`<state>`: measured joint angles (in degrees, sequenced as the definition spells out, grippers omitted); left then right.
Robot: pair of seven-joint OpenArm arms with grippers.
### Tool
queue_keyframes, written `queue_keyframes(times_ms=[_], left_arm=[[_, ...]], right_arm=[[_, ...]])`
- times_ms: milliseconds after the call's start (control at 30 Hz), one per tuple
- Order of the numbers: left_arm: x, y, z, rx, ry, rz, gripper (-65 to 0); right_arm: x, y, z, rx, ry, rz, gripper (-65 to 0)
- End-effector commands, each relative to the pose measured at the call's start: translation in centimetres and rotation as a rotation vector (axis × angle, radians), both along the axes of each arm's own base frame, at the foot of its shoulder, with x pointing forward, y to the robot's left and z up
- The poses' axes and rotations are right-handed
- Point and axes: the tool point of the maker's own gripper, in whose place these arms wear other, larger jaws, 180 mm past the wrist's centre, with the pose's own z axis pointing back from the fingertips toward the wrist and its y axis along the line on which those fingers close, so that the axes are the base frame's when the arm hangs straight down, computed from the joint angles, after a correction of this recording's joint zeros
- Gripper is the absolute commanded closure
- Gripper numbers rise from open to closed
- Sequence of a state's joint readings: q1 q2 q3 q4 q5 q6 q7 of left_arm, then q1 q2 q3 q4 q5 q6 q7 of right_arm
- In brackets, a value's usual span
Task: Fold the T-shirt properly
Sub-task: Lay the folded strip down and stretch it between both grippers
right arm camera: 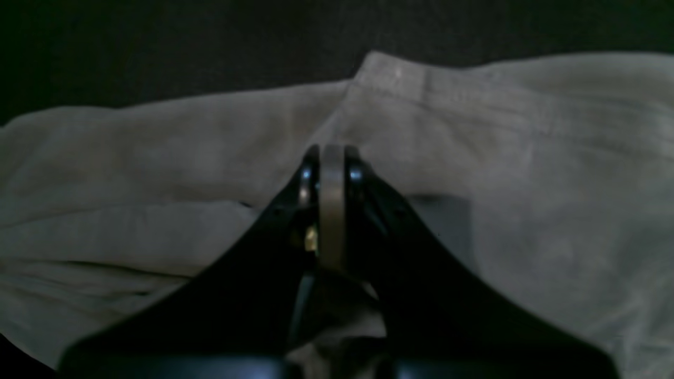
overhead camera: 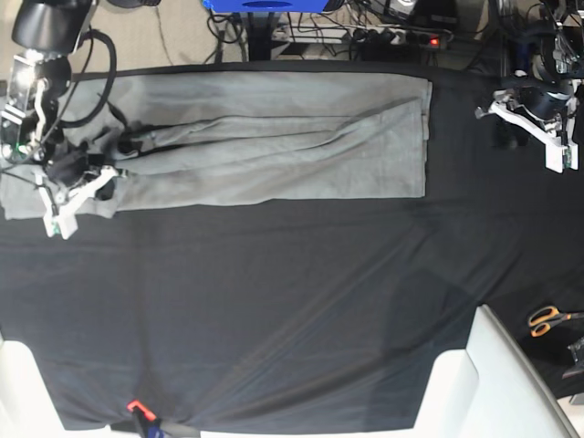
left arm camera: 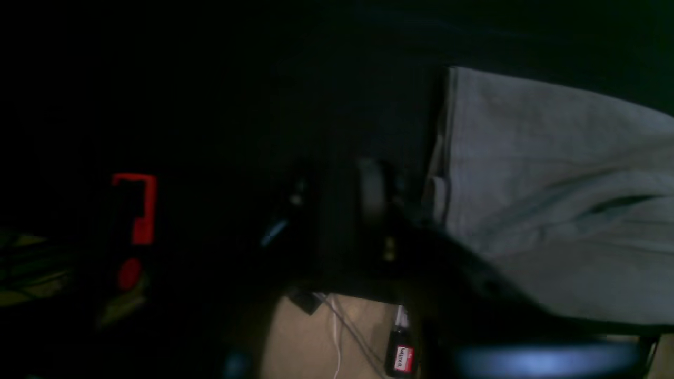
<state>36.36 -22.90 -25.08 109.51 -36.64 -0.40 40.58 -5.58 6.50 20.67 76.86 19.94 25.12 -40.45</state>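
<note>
The grey T-shirt [overhead camera: 274, 146] lies folded into a long band across the far part of the black table cloth [overhead camera: 274, 301]. My right gripper [overhead camera: 102, 187] is at the shirt's left end. In the right wrist view it [right arm camera: 333, 158] is shut, its tips a little above the creased fabric [right arm camera: 500, 173]. Whether any cloth is pinched does not show. My left gripper [overhead camera: 507, 123] hangs over bare black cloth, to the right of the shirt's straight right edge and apart from it. The left wrist view is very dark. That gripper [left arm camera: 337, 195] is a blur beside the shirt's hem [left arm camera: 553, 184].
Orange-handled scissors [overhead camera: 547, 319] lie off the table's right side. White furniture pieces [overhead camera: 456, 392] stand at both front corners. A small red-marked object [overhead camera: 137, 406] sits at the front edge. Cables and a power strip [overhead camera: 401, 36] run behind the table.
</note>
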Motion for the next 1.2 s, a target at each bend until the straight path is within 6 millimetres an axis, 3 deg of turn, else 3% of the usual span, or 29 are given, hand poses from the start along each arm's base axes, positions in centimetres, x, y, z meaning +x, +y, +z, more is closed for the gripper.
queue_keyframes(times_ms=[0, 233, 367, 500, 767, 833, 1000, 1167], left_arm=[[0.6, 0.2, 0.9, 0.013, -0.032, -0.011, -5.6], [1.5, 0.7, 0.9, 0.011, -0.046, 0.005, -3.5], [1.5, 0.7, 0.9, 0.011, -0.046, 0.005, -3.5], [1.5, 0.7, 0.9, 0.011, -0.048, 0.005, -3.5], [1.9, 0.3, 0.9, -0.008, -0.058, 0.003, -4.3], [1.9, -0.2, 1.0, -0.050, -0.068, 0.015, -9.1], [2.4, -3.2, 1.7, -0.202, -0.118, -0.073, -39.5], [2.2, -6.0, -0.4, -0.296, -0.126, -0.231, -50.7]], right_arm=[[-0.2, -0.6, 0.4, -0.010, -0.014, 0.001, -0.3], [-2.5, -1.3, -0.6, -0.028, 0.038, -0.040, -0.3], [-3.9, -1.4, 0.2, -0.057, 0.032, -0.024, -0.3], [-4.2, -1.4, 2.3, -0.096, 0.004, -0.030, -0.3], [-3.8, -1.3, 8.5, -0.173, -0.129, -0.026, -0.2], [-4.1, -1.4, 8.9, -0.173, -0.140, -0.047, -0.2], [-5.1, -1.7, 8.5, -0.166, -0.135, -0.076, 0.0], [-5.8, -1.9, 8.5, -0.176, -0.175, -0.083, 0.0]])
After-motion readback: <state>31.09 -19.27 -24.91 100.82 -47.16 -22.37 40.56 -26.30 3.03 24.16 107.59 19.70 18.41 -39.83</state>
